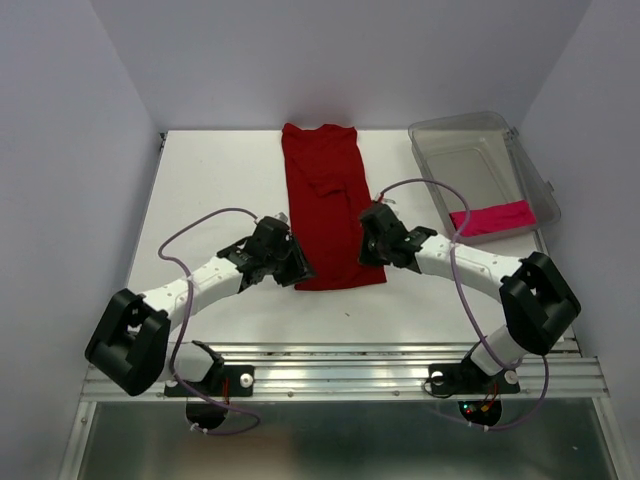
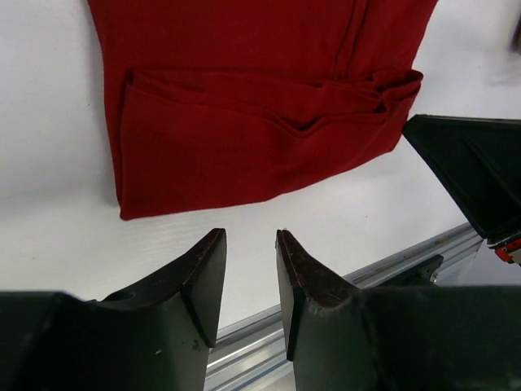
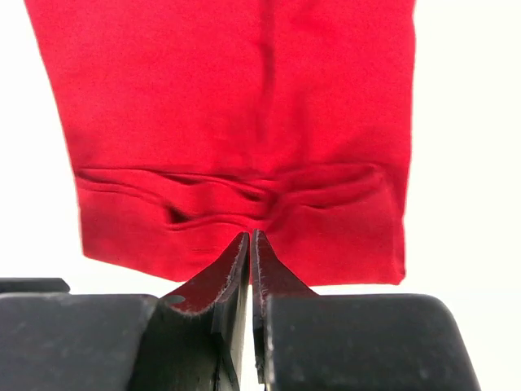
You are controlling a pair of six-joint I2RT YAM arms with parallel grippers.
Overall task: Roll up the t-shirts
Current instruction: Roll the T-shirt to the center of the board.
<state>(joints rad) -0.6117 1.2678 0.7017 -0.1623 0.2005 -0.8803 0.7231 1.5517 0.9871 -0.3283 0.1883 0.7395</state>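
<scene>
At upper right, a clear bin (image 1: pixel 437 142) holds the pink roll (image 1: pixel 492 219). The left gripper (image 2: pixel 248 236) gapes by the red t-shirt (image 1: pixel 325 200); the right gripper (image 3: pixel 249 238) sits closed.

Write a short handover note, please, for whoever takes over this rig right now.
Left gripper: jaws open, empty, over the white table just short of the near hem of the dark red cloth t-shirt.
Right gripper: jaws shut at that hem; whether cloth is pinched is unclear.
Red t-shirt: folded into a long strip, flat mid-table, with a small bunched ridge by the near hem.
Bright pink rolled t-shirt: in the clear plastic bin, right side.
Done: pink one rolled.
Left: roll the red one.
</scene>
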